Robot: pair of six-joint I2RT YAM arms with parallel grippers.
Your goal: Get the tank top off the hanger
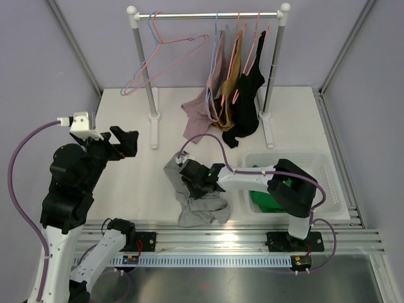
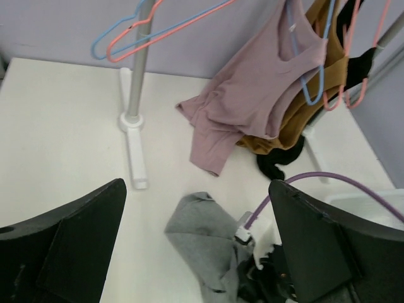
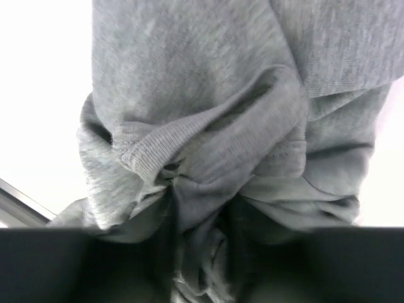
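A grey tank top [image 1: 201, 208] lies crumpled on the white table near the front edge, off any hanger. My right gripper [image 1: 192, 178] is low over it and shut on a bunched fold of the fabric [image 3: 208, 95], which fills the right wrist view; the gripper [image 3: 202, 252] is plainly visible over the cloth. My left gripper [image 1: 124, 142] is open and empty, raised at the left. In the left wrist view the gripper [image 2: 199, 249] looks across the table, with the grey top [image 2: 205, 233] low in view. Two empty hangers, pink and blue [image 1: 165, 55], hang on the rail.
Mauve [image 1: 213, 88], mustard [image 1: 231, 82] and black [image 1: 247, 104] tops hang on hangers at the rail's right end. The rack's posts [image 1: 145, 69] stand on white feet. A white basket [image 1: 328, 165] with a green garment [image 1: 265, 199] sits at the right.
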